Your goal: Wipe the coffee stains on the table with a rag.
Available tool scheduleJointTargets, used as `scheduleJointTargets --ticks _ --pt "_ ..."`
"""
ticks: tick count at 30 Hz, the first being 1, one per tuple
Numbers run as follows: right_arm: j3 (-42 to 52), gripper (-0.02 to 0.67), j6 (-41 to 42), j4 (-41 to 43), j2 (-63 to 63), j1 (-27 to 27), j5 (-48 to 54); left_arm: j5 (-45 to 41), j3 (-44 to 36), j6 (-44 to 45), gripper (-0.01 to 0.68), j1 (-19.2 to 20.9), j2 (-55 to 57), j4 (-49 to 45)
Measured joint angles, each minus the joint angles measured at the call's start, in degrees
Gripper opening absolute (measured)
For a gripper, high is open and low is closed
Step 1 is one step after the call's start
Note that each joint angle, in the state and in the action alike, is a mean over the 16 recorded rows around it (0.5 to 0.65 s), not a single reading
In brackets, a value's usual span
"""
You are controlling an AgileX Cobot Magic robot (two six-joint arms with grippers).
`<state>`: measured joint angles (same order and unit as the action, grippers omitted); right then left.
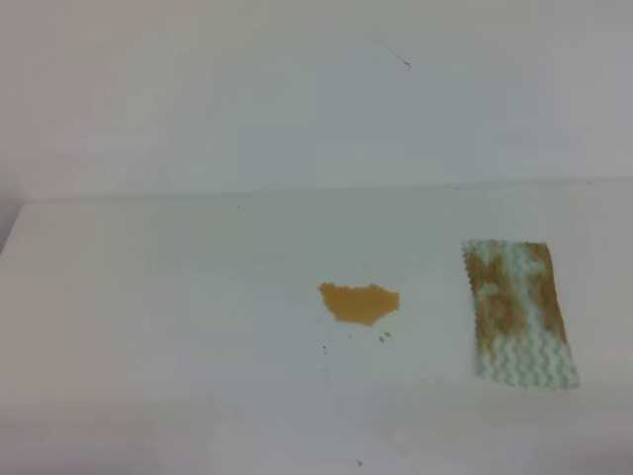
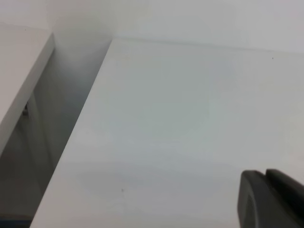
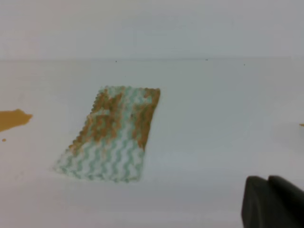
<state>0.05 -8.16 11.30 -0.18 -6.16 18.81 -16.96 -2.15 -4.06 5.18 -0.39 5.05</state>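
The coffee stains (image 1: 358,301) are an orange-brown blotch with tiny droplets near the middle of the white table (image 1: 178,297). The rag (image 1: 518,311), white with green wavy stripes and brown blotches, lies flat to their right, a short gap away. Neither gripper appears in the exterior view. In the right wrist view the rag (image 3: 113,133) lies ahead and to the left, with the stains (image 3: 13,118) at the left edge; my right gripper (image 3: 267,179) is shut at the lower right, holding nothing. My left gripper (image 2: 266,173) sits shut over bare table (image 2: 180,118).
The table's left edge (image 2: 71,142) drops into a dark gap beside another white surface (image 2: 23,80). A white wall (image 1: 297,89) rises behind the table's far edge. A tiny orange speck (image 3: 301,125) shows at the right border.
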Motion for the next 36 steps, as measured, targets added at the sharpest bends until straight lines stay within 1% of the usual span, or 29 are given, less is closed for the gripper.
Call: scheduleJointTargets --ticks 19,36 --pt "0.00 -0.003 0.00 0.00 0.00 0.00 0.00 0.00 0.00 0.00 0.001 -0.01 0.29 0.00" --pt "0.00 -0.003 0.00 0.00 0.00 0.00 0.00 0.00 1.61 0.00 0.001 -0.01 0.35 -0.05"
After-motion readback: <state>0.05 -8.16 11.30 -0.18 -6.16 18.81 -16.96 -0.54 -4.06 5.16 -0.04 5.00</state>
